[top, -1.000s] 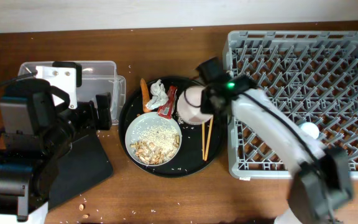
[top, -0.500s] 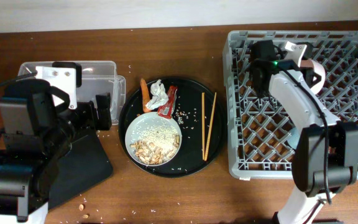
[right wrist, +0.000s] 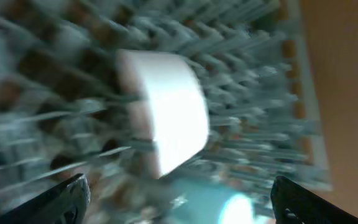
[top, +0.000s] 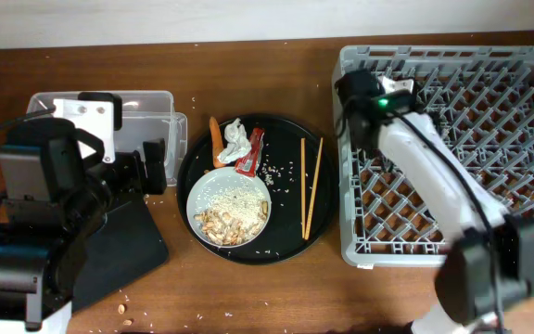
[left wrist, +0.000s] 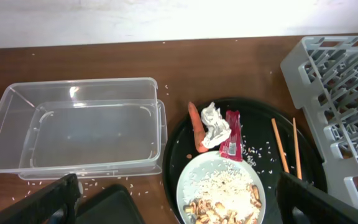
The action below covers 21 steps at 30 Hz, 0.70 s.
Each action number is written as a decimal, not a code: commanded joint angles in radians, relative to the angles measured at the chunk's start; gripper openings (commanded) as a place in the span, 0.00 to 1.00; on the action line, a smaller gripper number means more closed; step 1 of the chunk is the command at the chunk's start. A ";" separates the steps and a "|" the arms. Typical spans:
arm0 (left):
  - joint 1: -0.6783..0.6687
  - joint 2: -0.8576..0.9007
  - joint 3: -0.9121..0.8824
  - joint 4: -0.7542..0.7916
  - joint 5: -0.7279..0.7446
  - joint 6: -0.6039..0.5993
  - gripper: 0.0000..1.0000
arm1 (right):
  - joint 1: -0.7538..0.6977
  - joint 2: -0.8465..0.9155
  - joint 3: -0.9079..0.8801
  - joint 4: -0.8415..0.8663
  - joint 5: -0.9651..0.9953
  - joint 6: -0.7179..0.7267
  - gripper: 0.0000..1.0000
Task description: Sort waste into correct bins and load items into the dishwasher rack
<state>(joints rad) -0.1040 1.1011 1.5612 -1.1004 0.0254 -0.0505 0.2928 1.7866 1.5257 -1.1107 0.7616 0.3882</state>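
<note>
In the blurred right wrist view the white bowl [right wrist: 163, 109] lies on its side among the pegs of the dishwasher rack [top: 489, 139], with the light-blue cup [right wrist: 235, 208] beside it. My right gripper [right wrist: 182, 199] is open and holds nothing, its arm [top: 406, 139] over the rack's left part. The grey plate [top: 228, 206] carries rice and nut scraps. Carrot [top: 215, 139], tissue [top: 236, 136], red wrapper [top: 250, 153] and chopsticks [top: 310, 186] lie on the round tray. My left gripper [left wrist: 182, 199] hangs open at the left, above the bins.
The clear tub [top: 146, 107] and the black tray [top: 128, 250] sit at the left beside the left arm. The round black tray [top: 286, 243] lies between them and the rack. Rice grains and scraps are scattered on the wood.
My right gripper carried the white bowl from the round tray to the rack, let go of it there and opened, then drew back left. The left arm has not moved.
</note>
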 commanded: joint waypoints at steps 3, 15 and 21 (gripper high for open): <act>0.004 -0.011 -0.003 0.003 -0.007 -0.013 0.99 | 0.179 -0.106 0.026 0.053 -0.787 0.062 0.57; 0.004 -0.011 -0.003 0.003 -0.007 -0.013 0.99 | 0.243 0.345 -0.008 0.221 -0.713 0.119 0.41; 0.004 -0.010 -0.003 0.003 -0.007 -0.013 0.99 | 0.242 0.253 0.012 0.214 -0.724 0.088 0.41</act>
<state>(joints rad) -0.1040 1.1007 1.5612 -1.0996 0.0254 -0.0505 0.5411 2.1143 1.5192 -0.8932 0.0254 0.4881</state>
